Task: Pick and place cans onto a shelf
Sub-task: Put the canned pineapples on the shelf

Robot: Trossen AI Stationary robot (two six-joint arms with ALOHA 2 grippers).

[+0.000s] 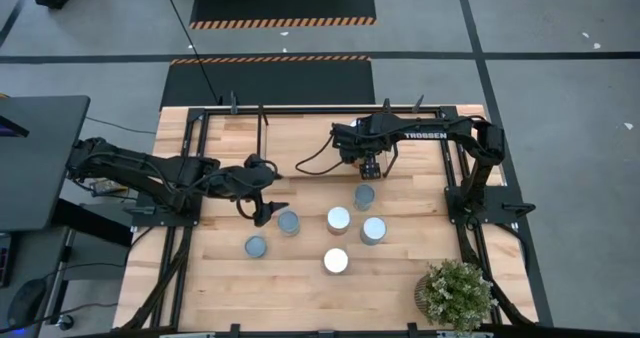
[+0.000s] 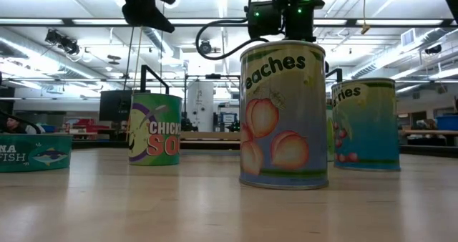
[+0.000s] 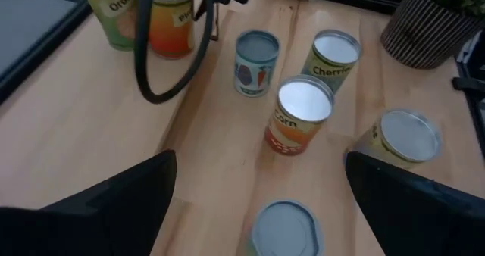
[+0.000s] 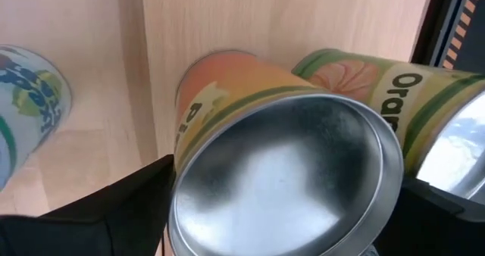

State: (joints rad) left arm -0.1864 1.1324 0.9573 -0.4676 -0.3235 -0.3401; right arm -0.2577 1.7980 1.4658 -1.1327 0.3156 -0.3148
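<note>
My right gripper (image 4: 276, 203) fingers straddle an upright orange-sided can (image 4: 280, 165) on the shelf (image 1: 300, 143), spread wider than it, beside another can (image 4: 394, 89). My left gripper (image 1: 268, 200) gapes empty near five loose cans (image 1: 339, 219).

Five small round metal cans stand upright on the wood in the middle of the high view. Two with white tops (image 1: 339, 219) (image 1: 336, 261) stand one below the other. Three with blue-grey tops (image 1: 364, 197) (image 1: 373, 230) (image 1: 288, 223) stand near them, and a sixth (image 1: 256, 247) stands at lower left. Two more cans, one orange (image 3: 170, 25) and one green (image 3: 114, 14), stand touching at the upper left of the left wrist view. The light-wood shelf board with thin black rails (image 1: 300, 128) lies at the top middle.
</note>
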